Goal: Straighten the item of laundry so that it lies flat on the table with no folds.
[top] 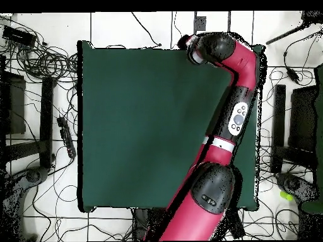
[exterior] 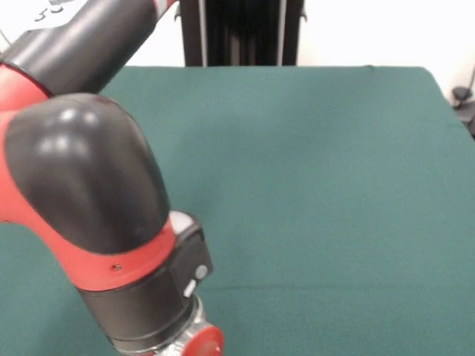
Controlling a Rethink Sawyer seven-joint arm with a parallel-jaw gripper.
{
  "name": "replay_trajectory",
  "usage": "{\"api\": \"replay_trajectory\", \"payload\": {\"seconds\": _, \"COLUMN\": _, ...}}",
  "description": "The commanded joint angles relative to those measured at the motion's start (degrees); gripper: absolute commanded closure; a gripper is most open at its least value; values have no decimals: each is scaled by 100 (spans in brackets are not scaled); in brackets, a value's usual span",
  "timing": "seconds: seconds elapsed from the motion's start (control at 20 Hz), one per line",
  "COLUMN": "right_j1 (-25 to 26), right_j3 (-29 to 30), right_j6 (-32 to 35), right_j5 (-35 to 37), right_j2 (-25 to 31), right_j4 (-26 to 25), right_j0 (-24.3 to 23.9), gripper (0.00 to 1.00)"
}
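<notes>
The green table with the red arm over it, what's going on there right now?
The Sawyer arm is stretched across one side of the green table, its wrist end out near the edge farthest from its base. No towel or other laundry shows in either view; if one is there, the arm may be hiding it. The gripper itself cannot be made out, so nothing can be said about a grasp.

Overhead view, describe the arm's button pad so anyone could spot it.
Find the dark green table; the red arm crosses its right side. Midway along the arm sits a pale oval button pad, the only light patch with small round buttons.
</notes>
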Motion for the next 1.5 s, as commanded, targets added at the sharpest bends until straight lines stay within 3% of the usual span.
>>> {"api": "replay_trajectory", "payload": {"seconds": 0.05, "right_j1": 579, "right_j3": -521, "right_j6": -933, "right_j5": 1538, "right_j2": 2203, "right_j4": -2339, "right_j0": -425, "gripper": 100}}
{"api": "replay_trajectory", "payload": {"seconds": 0.2, "right_j1": 694, "right_j3": -829, "right_j6": -1241, "right_j5": 2060, "right_j2": 4046, "right_j4": -4358, "right_j0": -623, "gripper": 100}}
{"api": "replay_trajectory", "payload": {"seconds": 0.35, "right_j1": 725, "right_j3": -1055, "right_j6": -945, "right_j5": 2481, "right_j2": 5663, "right_j4": -6042, "right_j0": -771, "gripper": 100}}
{"api": "replay_trajectory", "payload": {"seconds": 0.5, "right_j1": 692, "right_j3": -1262, "right_j6": -675, "right_j5": 3099, "right_j2": 6909, "right_j4": -7032, "right_j0": -866, "gripper": 100}}
{"api": "replay_trajectory", "payload": {"seconds": 0.6, "right_j1": 568, "right_j3": -1332, "right_j6": -551, "right_j5": 3225, "right_j2": 7447, "right_j4": -7542, "right_j0": -860, "gripper": 100}}
{"api": "replay_trajectory", "payload": {"seconds": 0.85, "right_j1": 161, "right_j3": -1360, "right_j6": -251, "right_j5": 3146, "right_j2": 7943, "right_j4": -8085, "right_j0": -769, "gripper": 100}}
{"api": "replay_trajectory", "payload": {"seconds": 1.15, "right_j1": -326, "right_j3": -1409, "right_j6": 25, "right_j5": 3618, "right_j2": 8175, "right_j4": -8159, "right_j0": -663, "gripper": 100}}
{"api": "replay_trajectory", "payload": {"seconds": 1.5, "right_j1": -982, "right_j3": -1148, "right_j6": 79, "right_j5": 3532, "right_j2": 7443, "right_j4": -7731, "right_j0": -412, "gripper": 100}}
